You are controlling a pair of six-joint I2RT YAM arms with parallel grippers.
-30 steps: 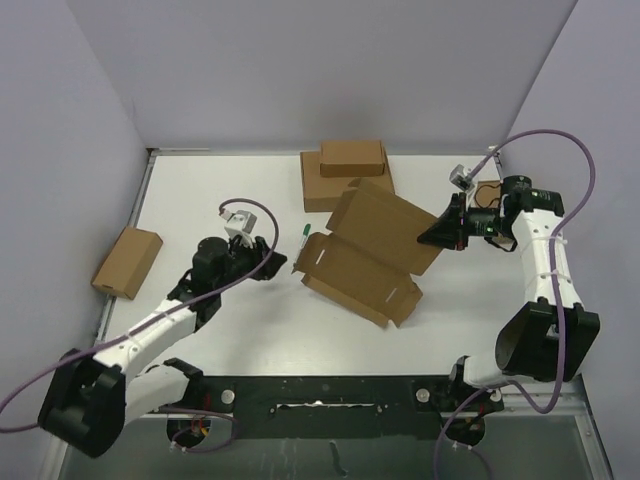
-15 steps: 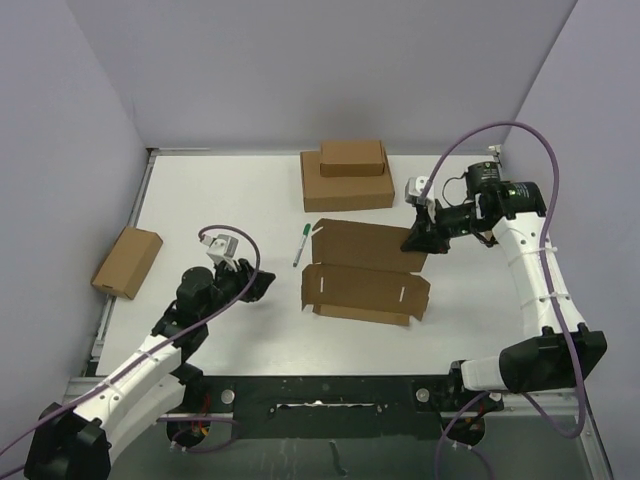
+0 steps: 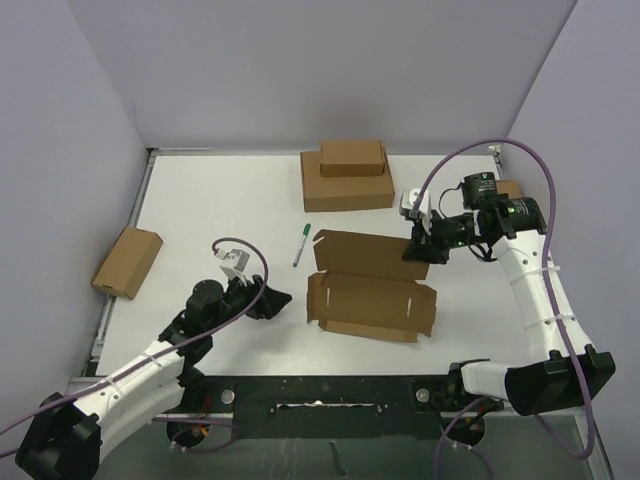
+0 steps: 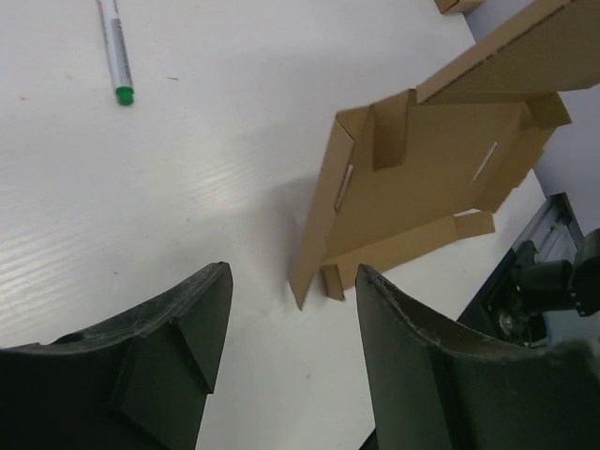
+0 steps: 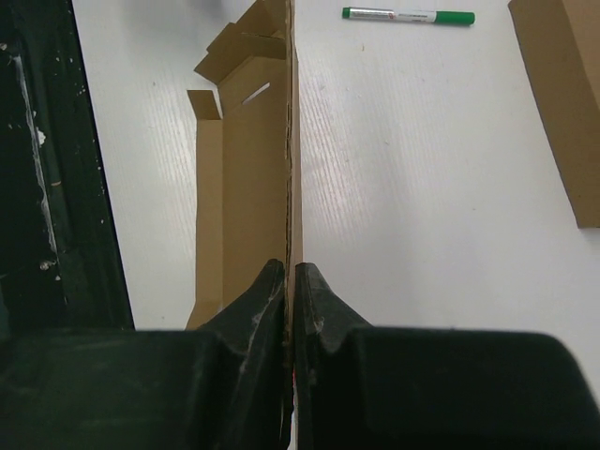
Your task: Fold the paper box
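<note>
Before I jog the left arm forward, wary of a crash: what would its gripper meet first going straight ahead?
Likely the paper box: its upright end flap stands right ahead of the open left gripper; depth is unclear.

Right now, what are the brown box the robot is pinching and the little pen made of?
The paper box looks like thin corrugated cardboard: dull brown, with sharp folds, cut slots and a thin raw edge pinched in the right gripper. The pen is probably smooth plastic: a shiny pale barrel with green ends.
</note>
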